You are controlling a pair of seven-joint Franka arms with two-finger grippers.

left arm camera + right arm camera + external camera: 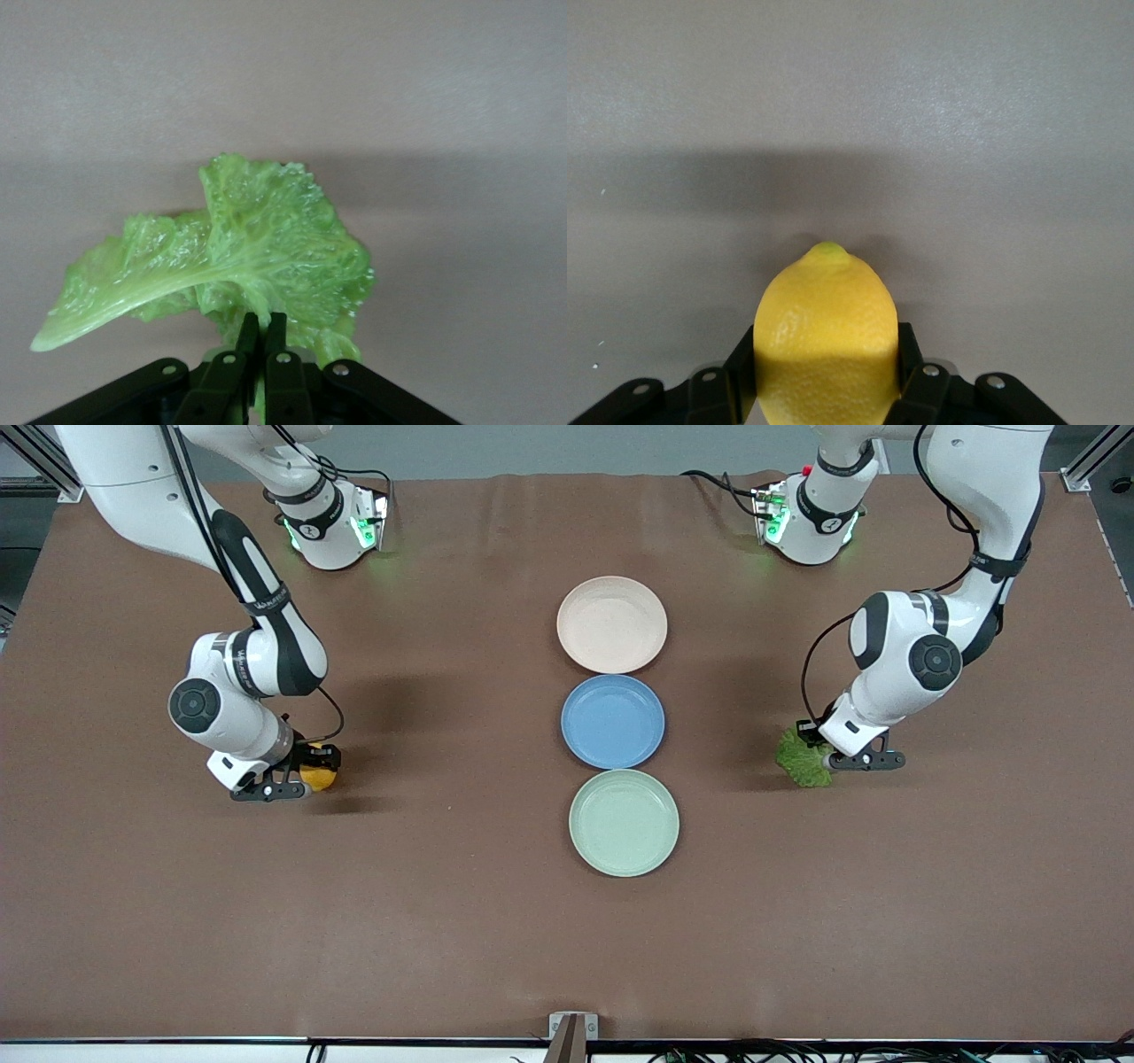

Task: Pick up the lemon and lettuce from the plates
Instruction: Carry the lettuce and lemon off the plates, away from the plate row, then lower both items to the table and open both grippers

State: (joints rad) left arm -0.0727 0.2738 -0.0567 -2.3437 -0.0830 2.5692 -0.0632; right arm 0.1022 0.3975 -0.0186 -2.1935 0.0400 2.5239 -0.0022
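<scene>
All plates bare; each gripper holds its item over the table.

Nearest the front camera is the green plate (624, 823), then a blue plate (612, 721), then the beige plate (611, 624). The right gripper (301, 778) clamps the lemon (317, 778) low over the table (443, 921) toward its end; the left gripper (819, 760) pinches the lettuce (803, 757) toward its own.

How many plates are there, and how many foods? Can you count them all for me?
Plates: 3, one beige-pink, one blue, one mint green, all with nothing on them.
Foods: 2, the lemon in the right gripper and the lettuce in the left gripper.
Total: 5
</scene>
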